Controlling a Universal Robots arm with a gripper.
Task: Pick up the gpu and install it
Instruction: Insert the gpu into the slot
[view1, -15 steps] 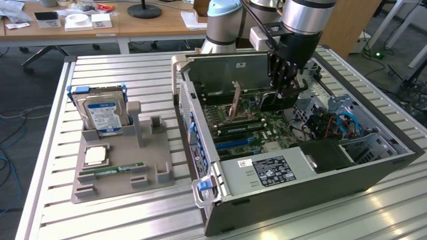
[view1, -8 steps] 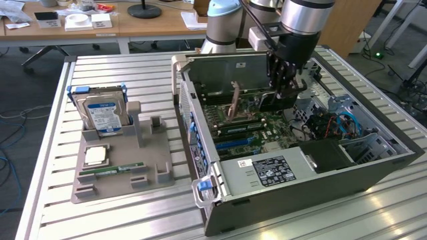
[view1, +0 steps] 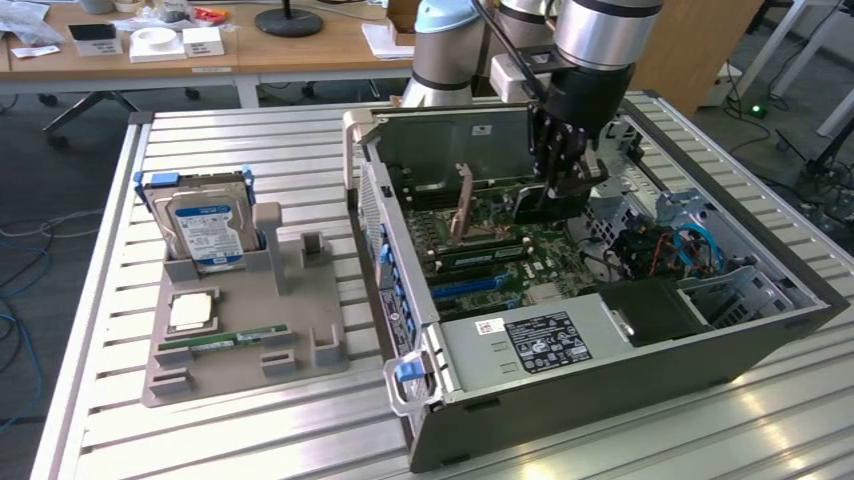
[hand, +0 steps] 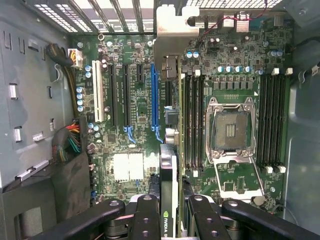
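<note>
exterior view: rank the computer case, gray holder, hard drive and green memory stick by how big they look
1. computer case, by far the largest
2. gray holder
3. hard drive, standing upright in the holder
4. green memory stick, lying in the holder: long but very thin, so the smallest

thin flat dark gpu card (hand: 168, 185) edge-on, near end cut off by picture edge; black sticker label (view1: 541, 342) print too small to read

Green logo mark (hand: 165, 226) showing on thin dark gpu card (hand: 168, 180) edge, lettering cut off. Blue-white label (view1: 210, 238) on silver hard drive (view1: 182, 205), black label (view1: 545, 343) on grey computer case (view1: 601, 392): print showing too small to read.
</note>
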